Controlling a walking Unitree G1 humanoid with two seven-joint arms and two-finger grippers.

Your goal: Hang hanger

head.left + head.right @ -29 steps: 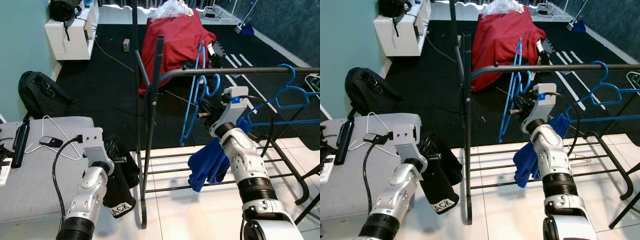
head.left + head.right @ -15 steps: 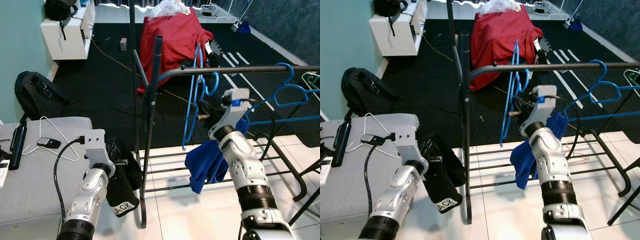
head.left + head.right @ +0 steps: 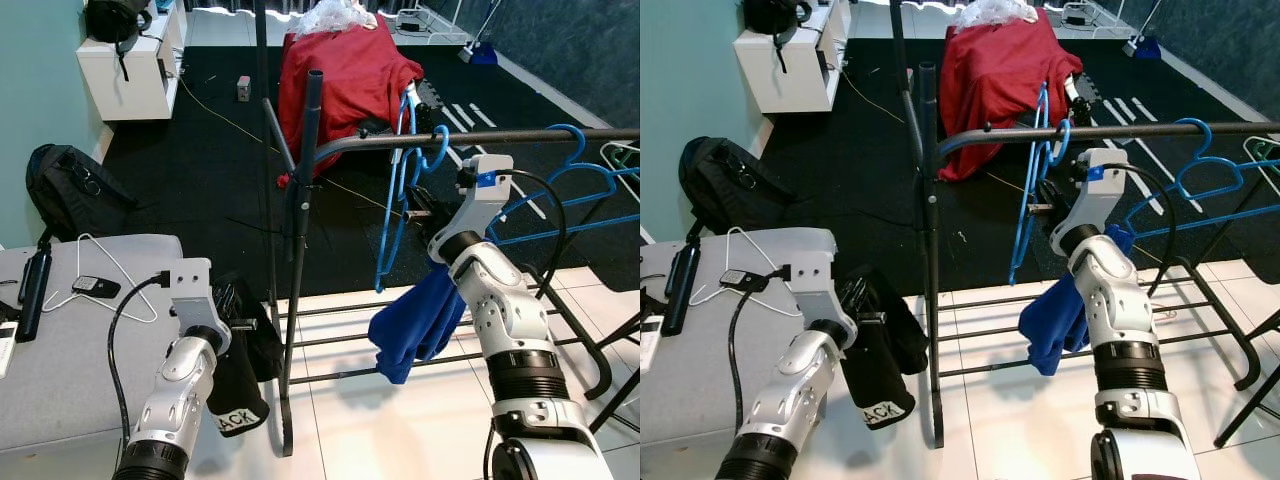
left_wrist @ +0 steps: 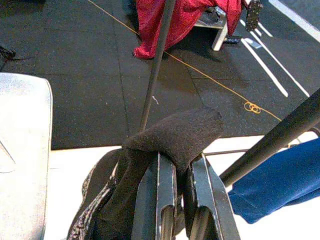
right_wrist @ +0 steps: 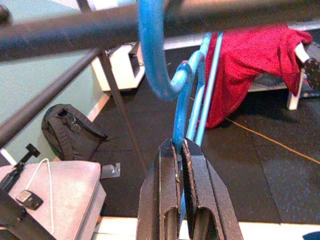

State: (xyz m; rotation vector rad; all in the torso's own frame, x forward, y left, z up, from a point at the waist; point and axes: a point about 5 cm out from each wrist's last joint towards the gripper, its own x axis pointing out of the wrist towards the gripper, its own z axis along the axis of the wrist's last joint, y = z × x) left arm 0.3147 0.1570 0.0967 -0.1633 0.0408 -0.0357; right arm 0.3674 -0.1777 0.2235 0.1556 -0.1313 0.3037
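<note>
A blue hanger [image 3: 397, 200] hangs edge-on at the black rail [image 3: 520, 137] of a clothes rack, its hook [image 5: 150, 60] curling around the rail. My right gripper [image 5: 179, 146] is shut on the hanger's neck just below the rail, and in the head view it sits at the hanger's middle [image 3: 1045, 208]. A blue cloth [image 3: 415, 320] dangles under my right forearm. My left gripper [image 4: 180, 160] is low beside the rack's upright post [image 3: 300, 230], shut on a black cloth [image 3: 240, 380] with a white label.
Another blue hanger [image 3: 575, 180] and a teal one [image 3: 625, 155] hang further right on the rail. A white wire hanger [image 3: 100, 270] and a remote lie on the grey seat [image 3: 60, 380]. A red-draped chair [image 3: 340, 70], a backpack [image 3: 70, 185] and a white cabinet [image 3: 125, 70] stand behind.
My right gripper has raised the blue hanger up and to the right, bringing its hook onto the rail. The left arm has stayed put with the black cloth.
</note>
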